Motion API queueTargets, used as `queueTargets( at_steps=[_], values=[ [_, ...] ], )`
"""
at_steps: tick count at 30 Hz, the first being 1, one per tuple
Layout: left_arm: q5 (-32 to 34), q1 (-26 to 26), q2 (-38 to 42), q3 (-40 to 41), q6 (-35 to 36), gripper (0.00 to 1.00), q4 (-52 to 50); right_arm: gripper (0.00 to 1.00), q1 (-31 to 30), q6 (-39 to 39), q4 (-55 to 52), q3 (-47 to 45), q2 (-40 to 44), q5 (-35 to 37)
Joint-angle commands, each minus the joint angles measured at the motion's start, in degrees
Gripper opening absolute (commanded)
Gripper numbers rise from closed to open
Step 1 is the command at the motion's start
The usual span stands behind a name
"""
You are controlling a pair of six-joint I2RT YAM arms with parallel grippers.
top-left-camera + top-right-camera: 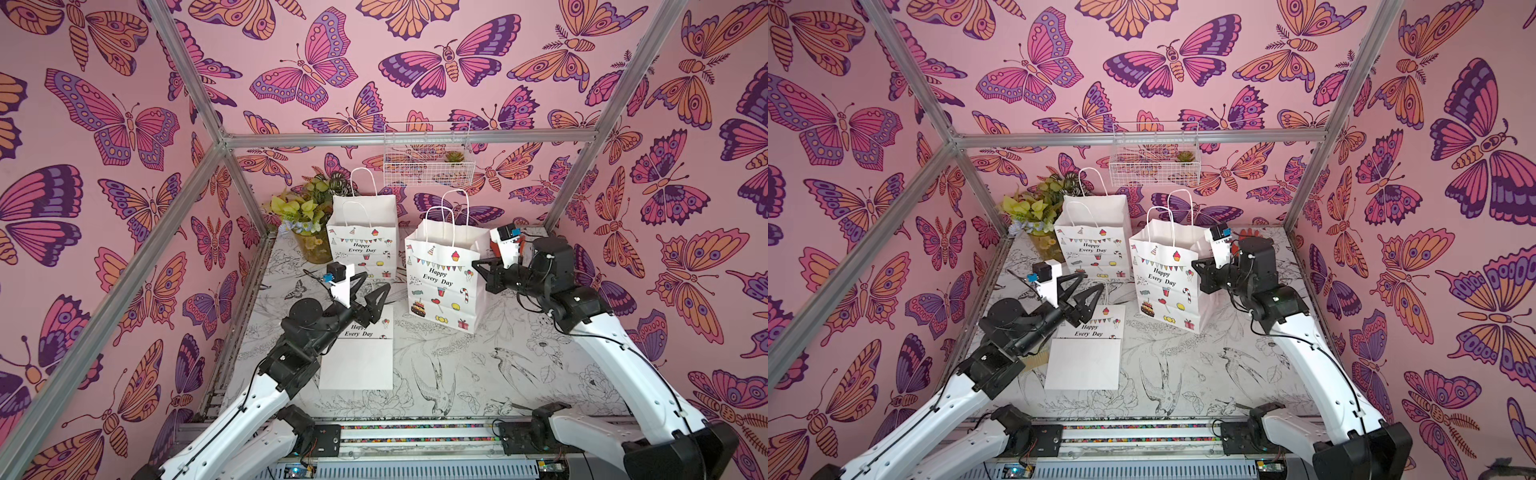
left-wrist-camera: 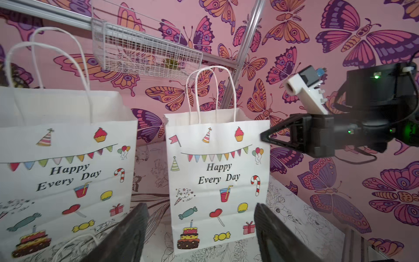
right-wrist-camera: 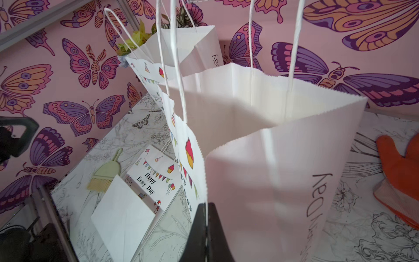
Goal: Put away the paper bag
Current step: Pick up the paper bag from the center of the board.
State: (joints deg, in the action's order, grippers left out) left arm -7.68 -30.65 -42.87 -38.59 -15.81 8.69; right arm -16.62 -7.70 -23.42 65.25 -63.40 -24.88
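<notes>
The right fingers [image 3: 195,236] are pinched shut on a corner edge of the lifted paper bag [image 1: 440,282], which hangs just off the bench [image 1: 498,374] beside a second upright bag [image 1: 361,245]. The left fingers [image 2: 127,238] hover spread and empty above a flat folded bag [image 1: 357,361]. The paper looks light, thin and easily creased. It is probably best taken at a stiff corner fold or the rim.

folded bag [image 1: 357,365] upper part under left arm [image 1: 307,328], orange glove [image 3: 399,172] cut by frame edge, brush [image 3: 104,174] mostly under left arm in top views, flower pot [image 1: 313,249] partly behind rear bag [image 1: 365,224]
</notes>
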Motion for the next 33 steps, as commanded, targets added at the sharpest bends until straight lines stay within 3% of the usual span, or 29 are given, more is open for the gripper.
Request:
queueTargets(
  at_steps=[1,5,10,15,21,28,33],
  values=[
    [-2.3,6.5,2.7,0.3,-3.5,0.76,-10.4,0.00,0.2,-1.5,-8.4,3.2,1.6,-6.5],
    [-16.6,19.3,4.7,4.3,-7.8,0.76,-7.8,0.00,0.2,-3.2,-12.0,7.3,1.2,-14.8],
    [-28.5,26.2,3.5,10.1,-8.5,0.77,0.5,0.00,0.2,-6.5,-12.5,12.7,-0.3,-26.4],
    [-34.2,27.3,0.2,11.5,-9.2,0.78,5.3,0.00,0.1,-13.2,-5.1,15.2,-0.8,-37.5],
    [-38.1,27.3,-2.0,13.0,-11.3,0.86,11.1,0.00,0.1,-27.0,12.2,15.5,-1.1,-48.0],
    [-46.4,26.0,-6.2,13.1,-16.7,0.93,21.0,0.00,0.2,-37.7,27.1,16.7,-1.7,-52.1],
    [-48.0,21.2,-8.9,11.6,-16.2,1.00,22.1,0.00,0.2,-44.0,34.9,18.0,-3.2,-52.4]
  ],
)
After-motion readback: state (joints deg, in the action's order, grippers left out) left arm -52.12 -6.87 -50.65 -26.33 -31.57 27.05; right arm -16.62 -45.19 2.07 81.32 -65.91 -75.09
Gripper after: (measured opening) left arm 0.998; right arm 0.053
